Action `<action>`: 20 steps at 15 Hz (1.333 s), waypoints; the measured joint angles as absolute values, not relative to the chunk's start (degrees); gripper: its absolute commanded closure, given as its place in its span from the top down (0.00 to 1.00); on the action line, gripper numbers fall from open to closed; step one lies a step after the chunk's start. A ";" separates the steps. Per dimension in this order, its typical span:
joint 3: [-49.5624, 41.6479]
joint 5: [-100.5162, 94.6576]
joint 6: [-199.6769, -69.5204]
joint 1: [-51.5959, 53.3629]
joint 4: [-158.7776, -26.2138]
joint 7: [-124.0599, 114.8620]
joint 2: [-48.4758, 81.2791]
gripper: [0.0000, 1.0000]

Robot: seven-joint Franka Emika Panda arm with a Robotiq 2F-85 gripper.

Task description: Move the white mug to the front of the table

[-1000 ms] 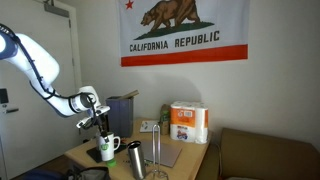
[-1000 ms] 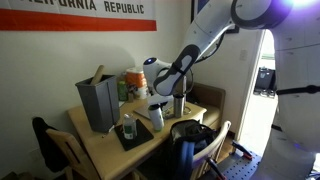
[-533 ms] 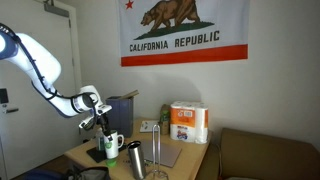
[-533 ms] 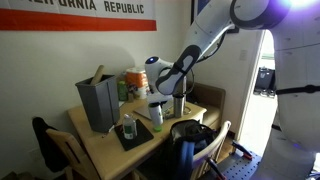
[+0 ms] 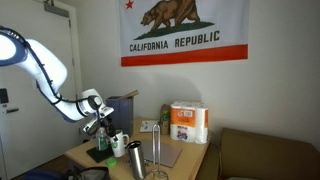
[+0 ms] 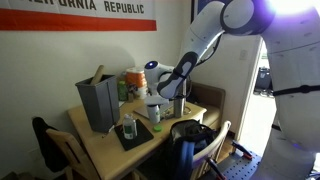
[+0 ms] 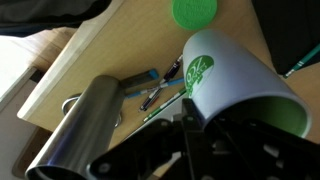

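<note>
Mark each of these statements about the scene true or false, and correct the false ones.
1. The white mug carries a green logo. True.
2. The metal tumbler lies on its side. False: in an exterior view it stands upright on the table.
3. A California Republic flag hangs on the wall. True.
4. The claw hangs open, far from the mug. False: in the wrist view its fingers are closed at the mug's rim.
5. The pack of paper towels sits on the couch. False: it stands on the table, beside the couch.
</note>
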State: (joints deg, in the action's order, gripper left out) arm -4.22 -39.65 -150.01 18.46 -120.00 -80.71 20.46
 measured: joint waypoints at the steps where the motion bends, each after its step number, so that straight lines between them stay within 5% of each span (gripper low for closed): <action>1: -4.28 -39.66 -150.54 18.45 -119.41 -81.67 21.30 0.07; 20: -4.48 -34.40 -152.15 18.40 -115.09 -89.23 26.54 0.07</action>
State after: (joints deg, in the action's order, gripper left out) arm -4.48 -34.40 -152.15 18.40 -115.09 -89.23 26.54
